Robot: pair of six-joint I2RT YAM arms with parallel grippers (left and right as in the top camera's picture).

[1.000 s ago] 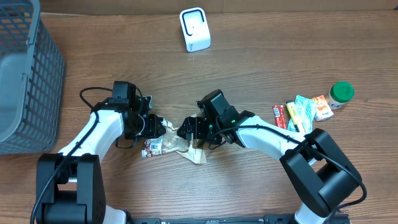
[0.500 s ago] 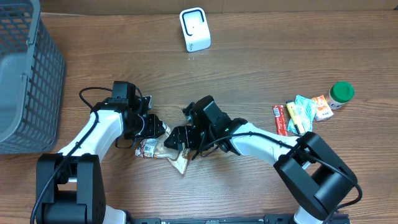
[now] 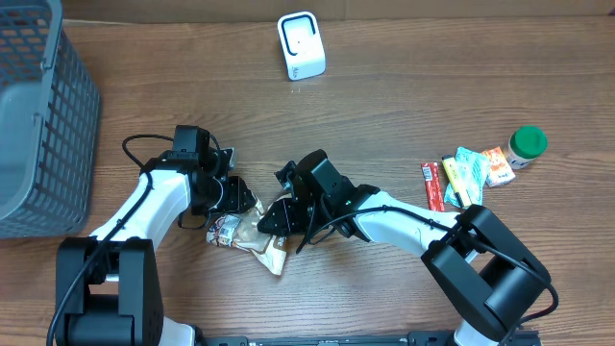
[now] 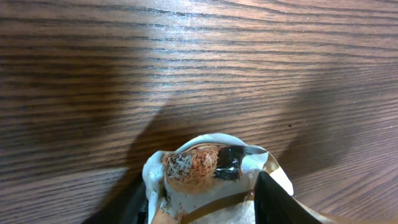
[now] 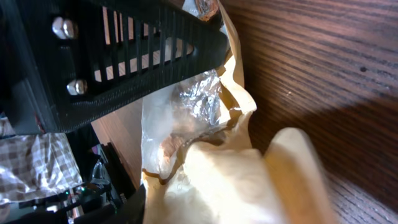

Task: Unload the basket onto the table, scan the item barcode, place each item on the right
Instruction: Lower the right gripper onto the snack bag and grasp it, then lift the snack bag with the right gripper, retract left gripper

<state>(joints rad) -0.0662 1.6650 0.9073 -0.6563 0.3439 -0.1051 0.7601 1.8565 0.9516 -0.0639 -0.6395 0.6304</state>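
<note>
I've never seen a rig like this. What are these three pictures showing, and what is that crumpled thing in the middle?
Two white-and-black robot arms work at a wooden table. One picture looks down from above; the other two come from a camera on each wrist. The left gripper pinches a crumpled cream-and-silver snack packet; the right gripper is at it too, grip unclear. Also on the table: a grey mesh basket, a white box-shaped scanner, small colourful packets, a green-lidded jar.

Overhead: high, straight down, takes in the whole table [image 3: 413, 86]. Left and right wrist: close, low over the wood — all three share the crumpled packet [image 3: 252, 234].
</note>
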